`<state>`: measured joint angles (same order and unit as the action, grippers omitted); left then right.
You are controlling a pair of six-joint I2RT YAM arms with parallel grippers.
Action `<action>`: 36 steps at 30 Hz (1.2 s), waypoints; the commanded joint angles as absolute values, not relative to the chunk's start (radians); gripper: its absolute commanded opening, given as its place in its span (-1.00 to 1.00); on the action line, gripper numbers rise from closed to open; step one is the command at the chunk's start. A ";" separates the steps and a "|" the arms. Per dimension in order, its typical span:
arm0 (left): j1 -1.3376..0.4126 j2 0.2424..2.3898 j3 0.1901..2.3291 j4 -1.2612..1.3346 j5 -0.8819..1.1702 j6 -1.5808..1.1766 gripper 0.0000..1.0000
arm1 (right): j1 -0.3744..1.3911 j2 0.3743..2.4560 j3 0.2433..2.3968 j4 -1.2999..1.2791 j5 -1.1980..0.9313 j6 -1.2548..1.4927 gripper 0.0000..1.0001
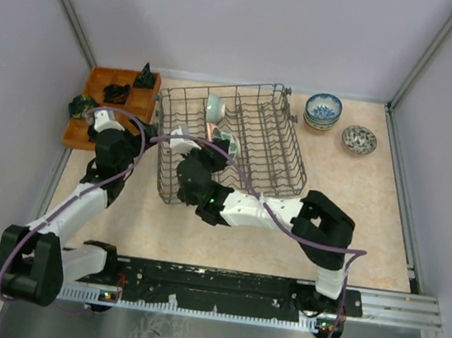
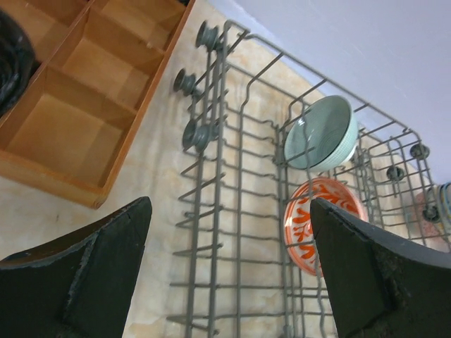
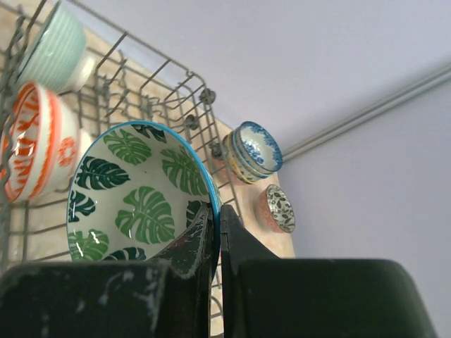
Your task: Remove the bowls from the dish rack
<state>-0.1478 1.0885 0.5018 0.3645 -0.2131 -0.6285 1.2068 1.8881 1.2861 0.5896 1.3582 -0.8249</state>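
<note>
The dark grey wire dish rack point(image 1: 266, 145) stands mid-table. In it, a pale green bowl point(image 1: 215, 107) stands on edge at the back, and a red-and-white bowl point(image 2: 317, 222) stands in front of it. My right gripper point(image 3: 217, 211) is shut on the rim of a white bowl with green leaves point(image 3: 134, 190), lifted above the rack's middle part. My left gripper point(image 2: 231, 204) is open and empty, just left of the rack over its left edge, beside the orange tray. In the right wrist view the red-and-white bowl point(image 3: 35, 141) and the pale green bowl point(image 3: 56, 49) are behind the held one.
A stack of blue-and-white bowls point(image 1: 323, 111) and a single patterned bowl point(image 1: 359, 139) sit on the table right of the rack. The orange compartmented tray point(image 1: 95, 89) with dark objects point(image 1: 145, 77) stands at the back left. Walls close off the back and sides.
</note>
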 commanded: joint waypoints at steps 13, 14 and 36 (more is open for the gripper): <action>-0.141 1.330 0.988 0.166 -0.148 -0.523 0.99 | 0.704 1.431 1.454 -0.273 0.922 -0.036 -1.00; -0.141 1.346 1.014 0.161 -0.144 -0.515 0.99 | 0.662 1.427 1.454 -0.290 0.882 -0.018 -1.00; -0.137 1.476 0.979 0.305 -0.034 -0.501 0.99 | -0.138 1.562 1.340 -0.151 0.106 0.414 -1.00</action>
